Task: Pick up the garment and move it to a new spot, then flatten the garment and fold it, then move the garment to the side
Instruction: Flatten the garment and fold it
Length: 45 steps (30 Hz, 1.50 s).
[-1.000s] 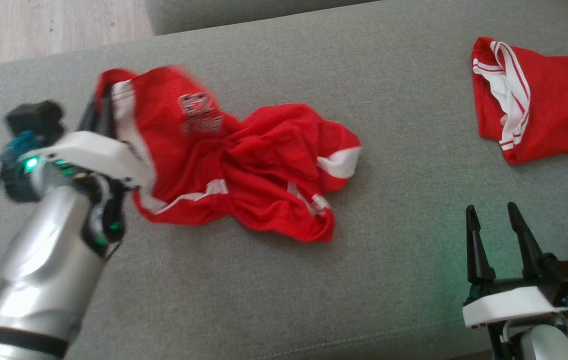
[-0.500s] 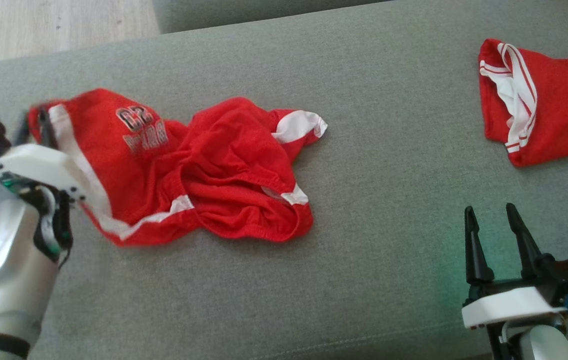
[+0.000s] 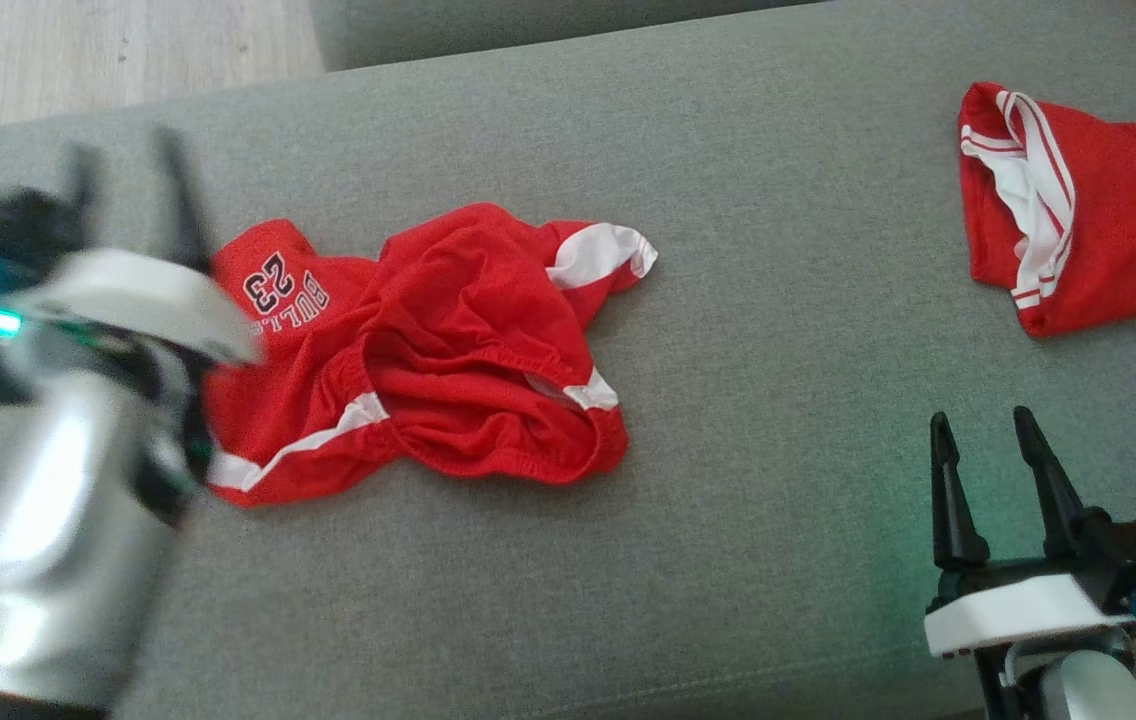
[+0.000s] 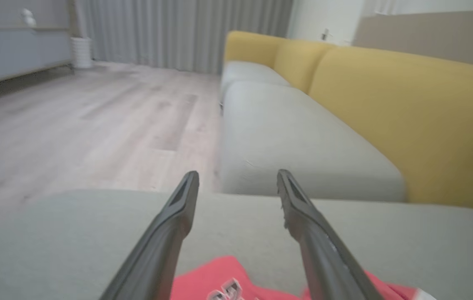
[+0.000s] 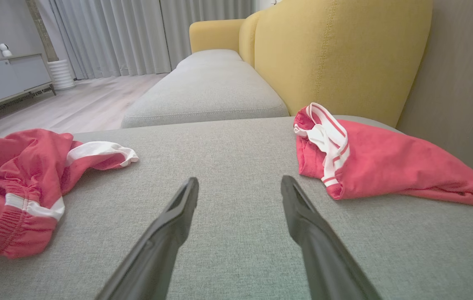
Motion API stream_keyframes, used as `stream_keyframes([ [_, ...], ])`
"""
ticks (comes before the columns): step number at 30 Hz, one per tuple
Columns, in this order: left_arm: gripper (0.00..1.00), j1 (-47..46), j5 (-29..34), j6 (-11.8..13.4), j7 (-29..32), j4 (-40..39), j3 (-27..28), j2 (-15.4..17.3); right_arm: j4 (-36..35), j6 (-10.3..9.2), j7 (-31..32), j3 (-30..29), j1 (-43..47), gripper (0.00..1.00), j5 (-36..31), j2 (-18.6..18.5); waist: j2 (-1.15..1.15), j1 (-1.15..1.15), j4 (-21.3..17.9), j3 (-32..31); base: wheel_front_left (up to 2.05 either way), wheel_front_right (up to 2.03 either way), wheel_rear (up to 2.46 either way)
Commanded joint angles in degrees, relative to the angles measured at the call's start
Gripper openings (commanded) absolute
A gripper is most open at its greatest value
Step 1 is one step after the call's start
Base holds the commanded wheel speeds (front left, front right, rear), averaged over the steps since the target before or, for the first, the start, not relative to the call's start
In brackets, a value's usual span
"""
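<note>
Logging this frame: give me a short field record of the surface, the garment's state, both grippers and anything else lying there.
surface: grey sofa cushion
garment: red shorts, white trim, crumpled, left of centre
left gripper: open, empty, at the shorts' left edge
right gripper: open, empty, apart from both garments
other: second red garment, at the cushion's far right
task stage: flattening and folding not yet done

soft, even daylight, faint shadows. motion blur smears the left arm in the head view; a green glow tints the sofa cushion by the right gripper.
</note>
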Motion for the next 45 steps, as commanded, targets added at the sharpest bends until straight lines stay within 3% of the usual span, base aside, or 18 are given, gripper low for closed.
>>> stream_keyframes([
  [1,1.0,-0.09,-0.03,-0.43,1.36,-4.12,0.08,0.35,-1.88,-0.05,-0.22,1.21,-0.44,1.0,-0.61,-0.39,0.0,0.0,-0.02,0.13,0.0,0.0,0.0],
  [7,1.0,4.61,-0.47,-1.96,8.18,-12.3,-10.22,-7.07,-2.03,-0.05,-0.22,1.69,-0.94,1.0,-0.34,-0.39,0.0,0.0,-0.47,1.43,0.0,0.0,0.0],
  [12,1.0,6.93,1.01,-1.94,10.56,-9.87,-16.59,-10.8,-2.0,-0.05,-0.22,2.34,-1.71,1.0,0.0,-0.39,0.0,0.0,-1.56,2.32,0.0,0.0,0.0],
  [18,1.0,8.68,0.54,-3.34,12.07,-6.71,-20.23,-13.34,-2.14,-0.05,-0.22,2.19,-1.8,1.0,0.07,-0.39,0.0,0.0,-2.26,2.98,0.0,0.0,0.0],
  [40,1.0,3.11,-3.62,-7.68,9.0,7.84,-18.83,-18.03,-1.96,-0.05,-0.22,2.89,-3.0,1.0,0.42,-0.39,0.0,0.0,-4.2,3.96,0.0,0.0,0.0],
  [41,0.91,2.7,-3.73,-7.87,8.97,8.96,-18.88,-18.17,-1.92,-0.05,-0.22,2.94,-3.11,1.0,0.42,-0.39,0.0,0.0,-4.29,3.98,0.0,0.0,0.0],
  [43,0.23,1.83,-4.06,-8.38,8.79,11.07,-18.85,-18.43,-1.85,-0.05,-0.22,3.0,-3.28,1.0,0.42,-0.39,0.0,0.0,-4.48,3.96,0.0,0.0,0.0],
  [44,0.0,1.22,-3.99,-8.66,8.45,12.01,-18.89,-18.51,-1.8,-0.05,-0.22,3.02,-3.31,1.0,0.41,-0.39,0.0,0.0,-4.57,3.89,0.0,0.0,0.0],
  [45,0.0,0.59,-3.97,-8.96,8.0,12.79,-18.82,-18.59,-1.74,-0.05,-0.22,3.04,-3.32,1.0,0.38,-0.39,0.0,0.0,-4.66,3.81,0.0,0.0,0.0],
])
